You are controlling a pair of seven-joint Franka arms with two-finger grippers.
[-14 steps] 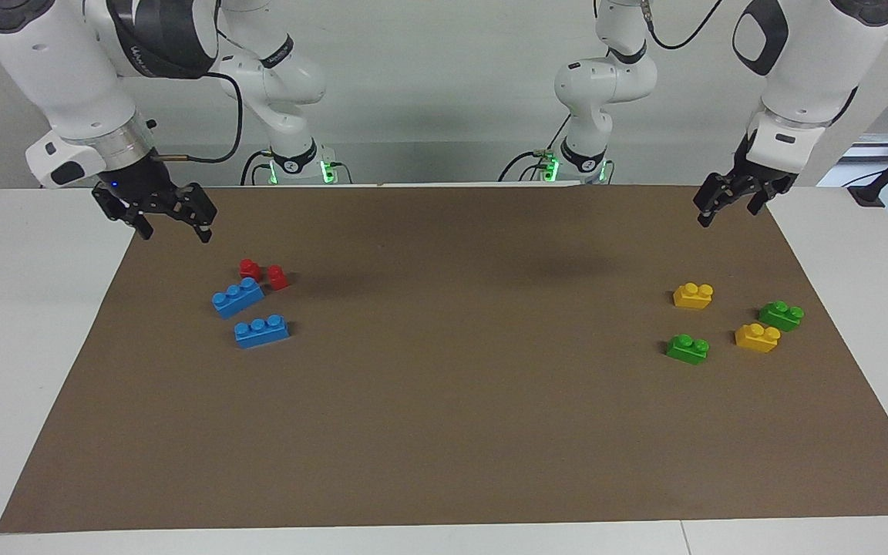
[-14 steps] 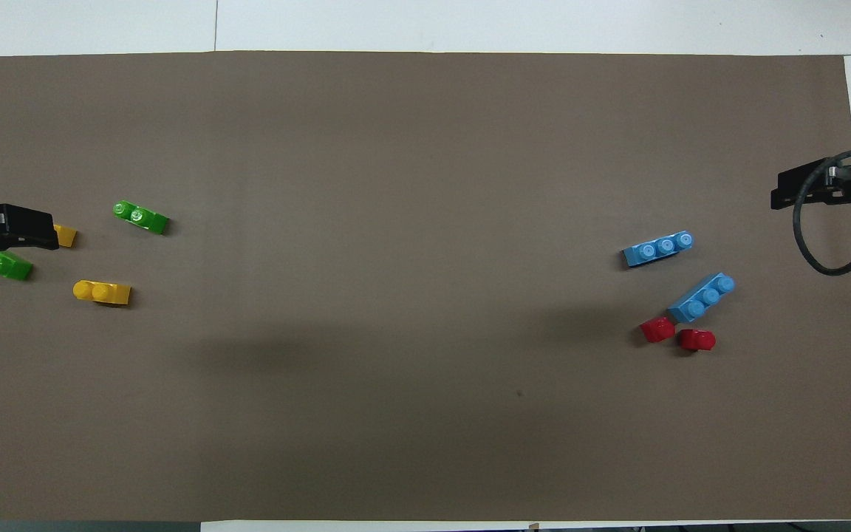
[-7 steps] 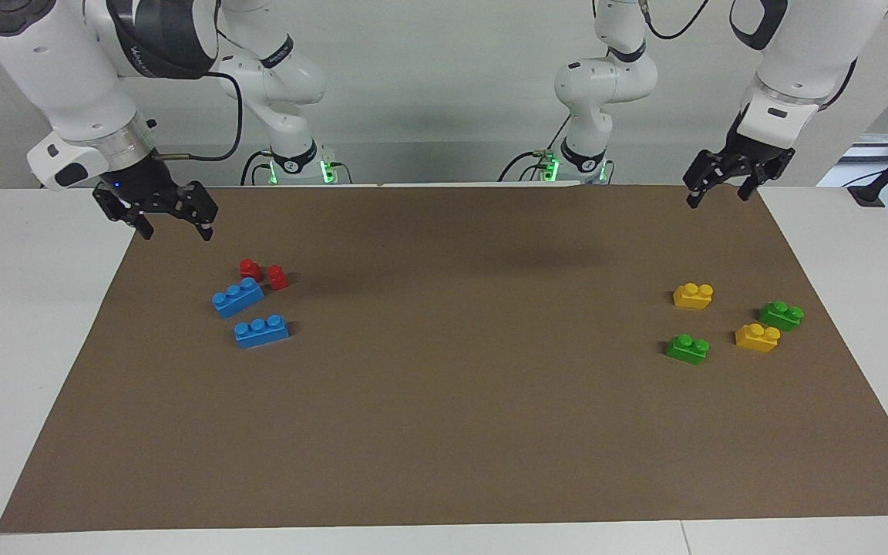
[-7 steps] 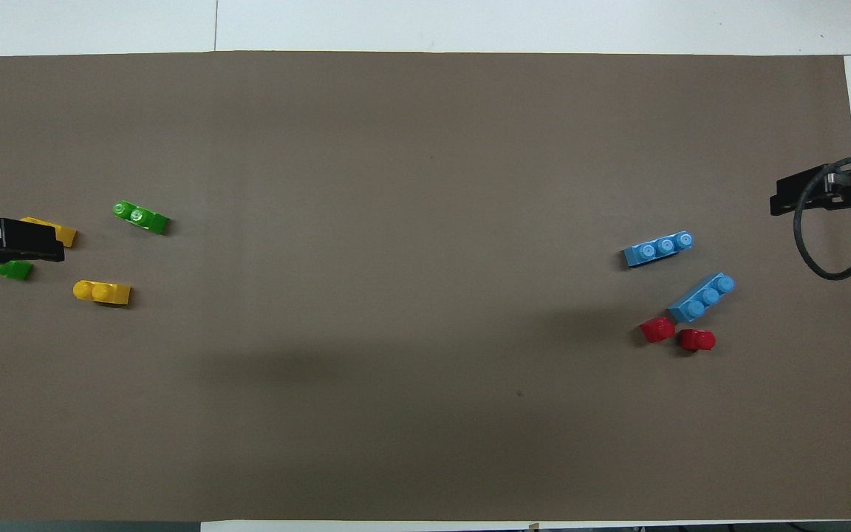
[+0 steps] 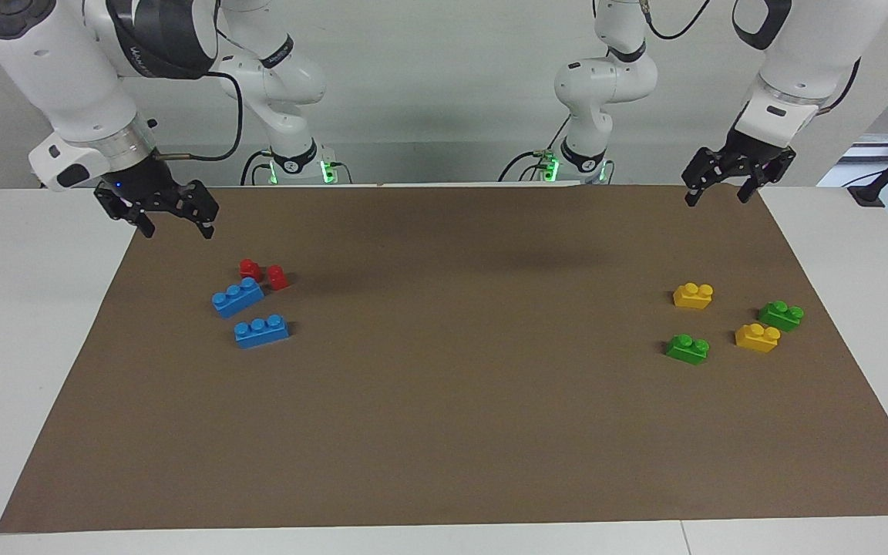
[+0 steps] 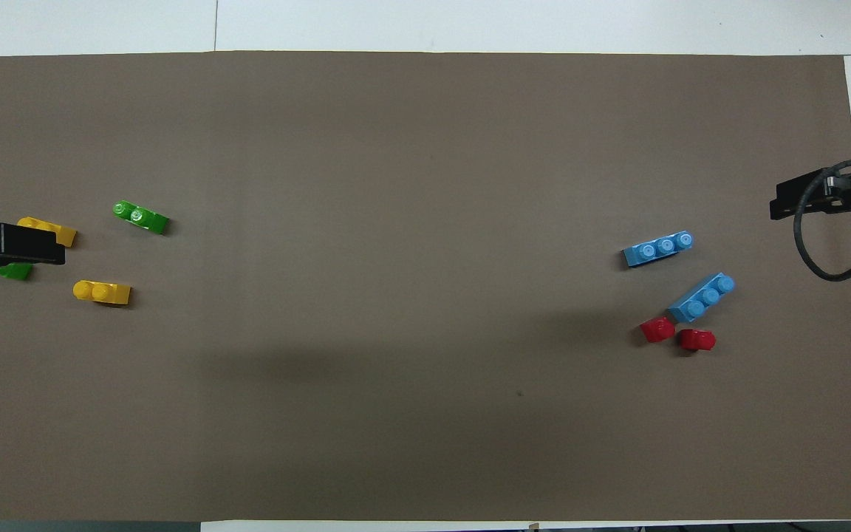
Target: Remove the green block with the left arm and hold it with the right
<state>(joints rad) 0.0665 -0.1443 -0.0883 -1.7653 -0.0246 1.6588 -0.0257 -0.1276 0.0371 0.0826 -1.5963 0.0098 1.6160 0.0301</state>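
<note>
Left gripper [image 5: 714, 194]: hung in the air at the upper right of the facing view, over the brown mat's corner; its fingers stood apart and held nothing. In the overhead view it showed at the left edge [image 6: 8, 246], partly covering one green block.
Right gripper [image 5: 174, 226]: hung at the upper left of the facing view, over the mat's edge, jaws spread and empty; in the overhead view it sat at the right edge [image 6: 813, 199].
Green block, first [image 5: 687, 348]: lay on the mat at the right of the facing view, studs up, touching nothing; in the overhead view it was at the middle left [image 6: 140, 217].
Green block, second [image 5: 781, 315]: lay further right in the facing view, just beside a yellow block; in the overhead view only a sliver showed under the left gripper [image 6: 12, 272].
Yellow blocks: one [image 5: 693, 295] above the first green block in the facing view, the other [image 5: 757, 338] between the two green ones.
Blue blocks: two three-stud bricks [image 5: 237, 297] [image 5: 260, 331] at the middle left of the facing view.
Red blocks: two small pieces [image 5: 250, 269] [image 5: 277, 277] just above the blue ones, one touching the upper blue brick.
Mat [image 5: 459, 401]: brown, covering most of the white table [image 5: 20, 324].
</note>
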